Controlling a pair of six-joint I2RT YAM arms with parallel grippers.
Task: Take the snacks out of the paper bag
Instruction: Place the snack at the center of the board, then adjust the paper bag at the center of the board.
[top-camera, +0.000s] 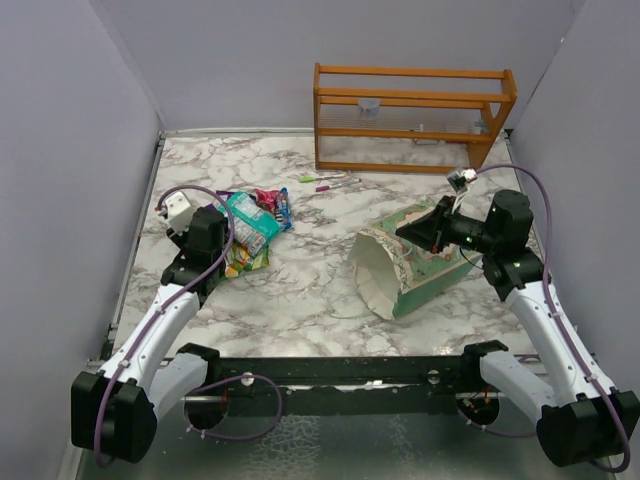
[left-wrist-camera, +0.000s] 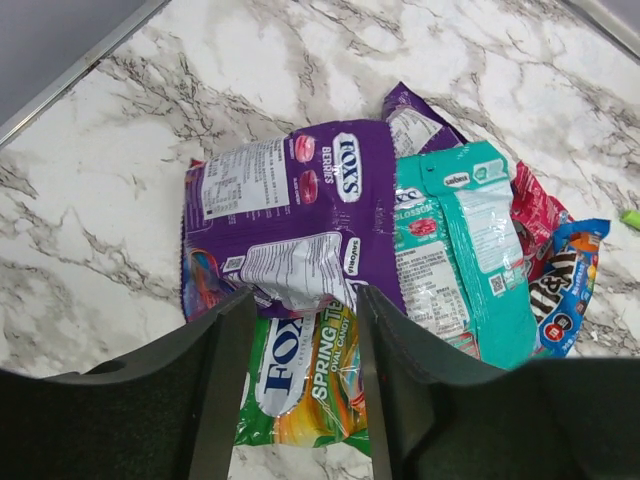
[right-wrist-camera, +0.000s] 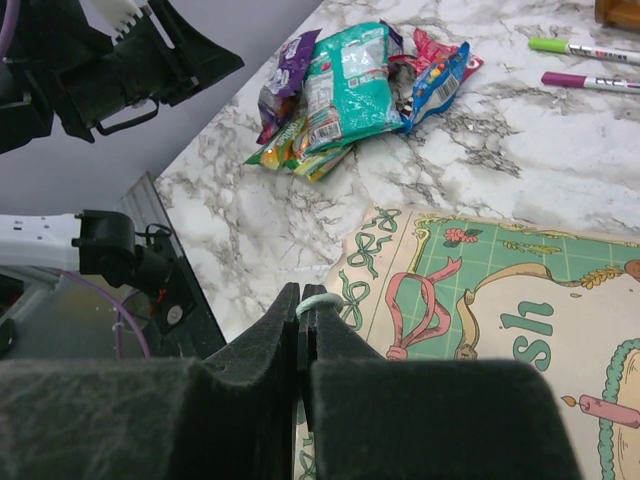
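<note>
The snacks (top-camera: 250, 225) lie in a pile on the marble table at the left, outside the bag. In the left wrist view a purple packet (left-wrist-camera: 290, 215) lies over a green-yellow one (left-wrist-camera: 305, 385), with teal (left-wrist-camera: 465, 260), red (left-wrist-camera: 540, 215) and blue (left-wrist-camera: 565, 285) packets beside them. My left gripper (left-wrist-camera: 305, 300) is open well above the pile and holds nothing; it also shows in the top view (top-camera: 228, 240). The paper bag (top-camera: 410, 265) lies on its side, mouth toward the front left. My right gripper (right-wrist-camera: 305, 300) is shut on its string handle (right-wrist-camera: 322, 299) at the rim.
An orange wooden rack (top-camera: 410, 115) stands at the back right. A green pen (right-wrist-camera: 580, 48) and a pink pen (right-wrist-camera: 590, 82) lie between the rack and the snacks. Grey walls close in both sides.
</note>
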